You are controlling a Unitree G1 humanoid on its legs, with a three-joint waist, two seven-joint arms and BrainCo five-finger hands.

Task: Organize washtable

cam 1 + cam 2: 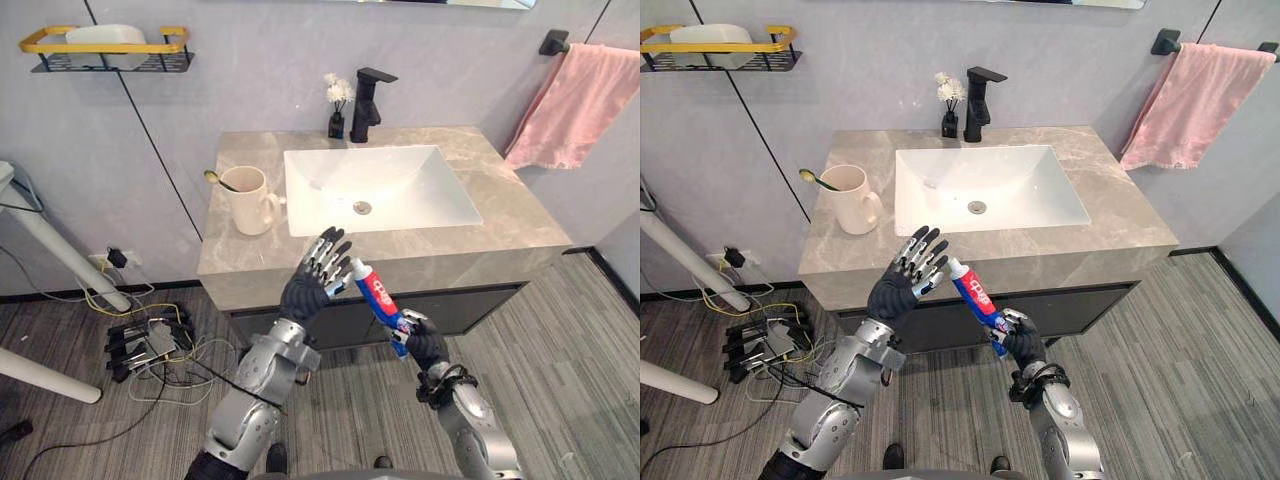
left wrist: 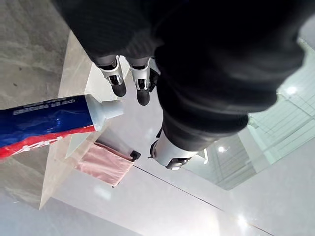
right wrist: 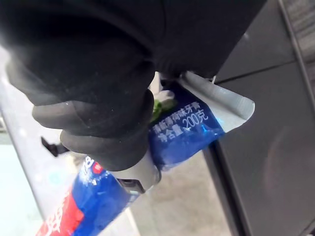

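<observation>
The right hand [image 1: 422, 345] is curled round the flat crimped end of a blue, red and white toothpaste tube [image 1: 380, 298], holding it in the air in front of the washstand, below the front edge of the grey marbled stone countertop [image 1: 500, 215]. The right wrist view shows the dark-covered hand [image 3: 98, 98] closed over the tube's lower part [image 3: 187, 128], with the crimp sticking out past it. The tube slants up and toward the robot's left, with the white cap at the top.

The left hand [image 1: 308, 285] is raised just beside that cap, its fingers [image 2: 118, 81] straight and spread and holding nothing. The cap [image 2: 106, 110] lies very close to the dark fingertips (whether it touches them I cannot tell).

On the countertop a white rectangular basin [image 1: 420, 190] is sunk into the middle, with a matte black faucet [image 1: 368, 100] behind it and a small dark vase of white flowers [image 1: 338, 105] just to the faucet's left. A cream ceramic mug [image 1: 250, 200] stands on the left part of the counter, well apart from both hands, with a gold-coloured spoon [image 1: 215, 180] in it. A pink towel [image 1: 585, 105] hangs from a black bar on the back wall, right of the basin. A black wire shelf with a yellow rail [image 1: 105, 47] is fixed to the wall at the upper left.
</observation>
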